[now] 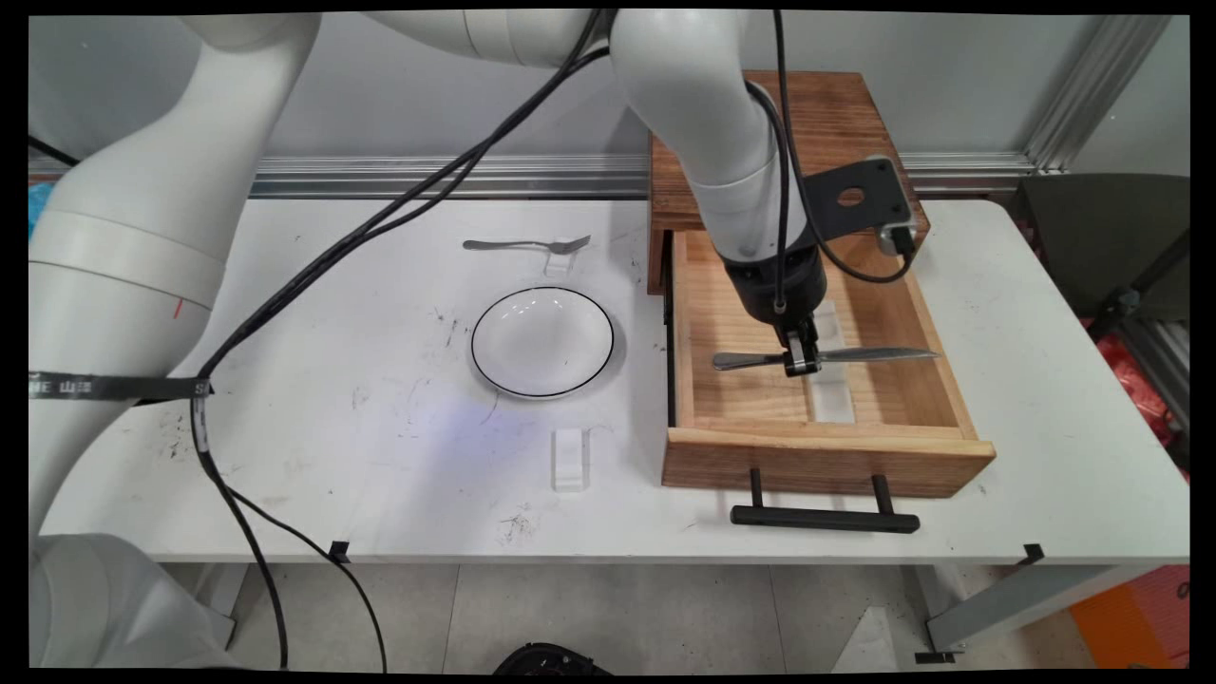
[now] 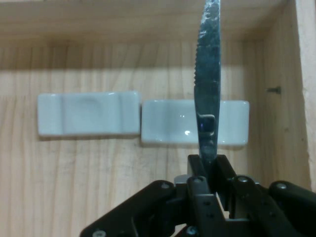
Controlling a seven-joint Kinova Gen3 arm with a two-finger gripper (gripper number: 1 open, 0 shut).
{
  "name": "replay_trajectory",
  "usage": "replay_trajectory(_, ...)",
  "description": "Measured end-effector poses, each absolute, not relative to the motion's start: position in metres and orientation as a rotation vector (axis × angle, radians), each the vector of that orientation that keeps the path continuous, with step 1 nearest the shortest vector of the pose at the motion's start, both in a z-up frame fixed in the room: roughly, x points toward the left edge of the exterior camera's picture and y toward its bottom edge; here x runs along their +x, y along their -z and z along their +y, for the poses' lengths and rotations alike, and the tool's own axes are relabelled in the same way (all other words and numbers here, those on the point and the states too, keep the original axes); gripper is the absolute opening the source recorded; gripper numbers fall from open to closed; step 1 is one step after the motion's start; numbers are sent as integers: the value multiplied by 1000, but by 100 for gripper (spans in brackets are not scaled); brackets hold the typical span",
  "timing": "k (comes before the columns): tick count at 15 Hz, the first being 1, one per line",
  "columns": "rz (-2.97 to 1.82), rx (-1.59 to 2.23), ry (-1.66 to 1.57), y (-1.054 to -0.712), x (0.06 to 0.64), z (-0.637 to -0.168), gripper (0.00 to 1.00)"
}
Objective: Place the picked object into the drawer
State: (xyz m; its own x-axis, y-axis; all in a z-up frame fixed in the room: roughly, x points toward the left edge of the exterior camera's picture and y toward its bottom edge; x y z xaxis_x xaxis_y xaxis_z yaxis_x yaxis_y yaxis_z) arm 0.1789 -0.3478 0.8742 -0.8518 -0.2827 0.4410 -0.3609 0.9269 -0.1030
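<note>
Here the black two-finger hand point(image 1: 801, 362) is clamped on a silver table knife point(image 1: 874, 355), gripping it near the middle, inside the open light wooden drawer point(image 1: 708, 313) at the right of centre of the main view. The knife lies level across the drawer, blade toward the frame's right. In the hand view the serrated blade point(image 2: 208, 84) runs up the frame over two white rectangular rests point(image 2: 89, 114) lying end to end on the drawer floor. The drawer's black bar handle point(image 1: 825, 518) sits below it. Left of the drawer, a white round plate with a black rim point(image 1: 542, 342) rests on the white tabletop point(image 1: 332, 313). A silver fork point(image 1: 528, 245) lies above it on a small white block, and another white block point(image 1: 571, 459) sits below the plate.
</note>
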Motion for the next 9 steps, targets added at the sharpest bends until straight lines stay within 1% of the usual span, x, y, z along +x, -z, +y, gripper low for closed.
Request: replay_trajectory(9,-2668,467,-233,-848,183,-347,0)
